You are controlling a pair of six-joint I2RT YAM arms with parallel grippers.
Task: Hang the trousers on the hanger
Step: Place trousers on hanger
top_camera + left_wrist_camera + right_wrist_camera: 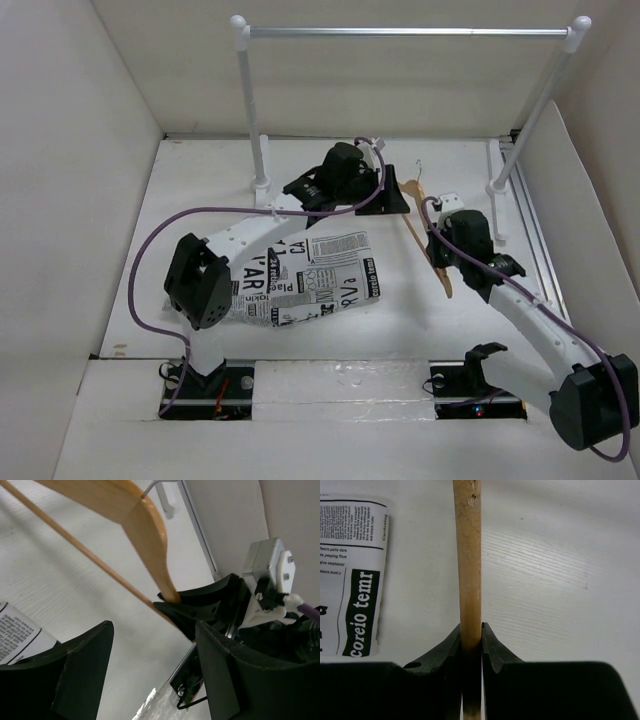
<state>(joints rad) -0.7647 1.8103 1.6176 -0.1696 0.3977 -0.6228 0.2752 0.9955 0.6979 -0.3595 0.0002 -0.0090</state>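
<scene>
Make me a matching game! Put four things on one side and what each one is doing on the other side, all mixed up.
Things:
1. trousers
2. hanger
3. left gripper
4. rail

States:
A. open, holding nothing
B. lying on the table
C. up on white posts at the back
D. pinched in the right gripper

Pairs: 1-B, 2-D, 3-A, 4-C

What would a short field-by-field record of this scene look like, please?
trousers: flat on the table, partly under the left arm, not on the hanger
hanger: clamped near one end, to the right of the trousers
right fingers: shut on the hanger
left fingers: open, empty, close to the hanger
rail: at the back, nothing hanging on it
</scene>
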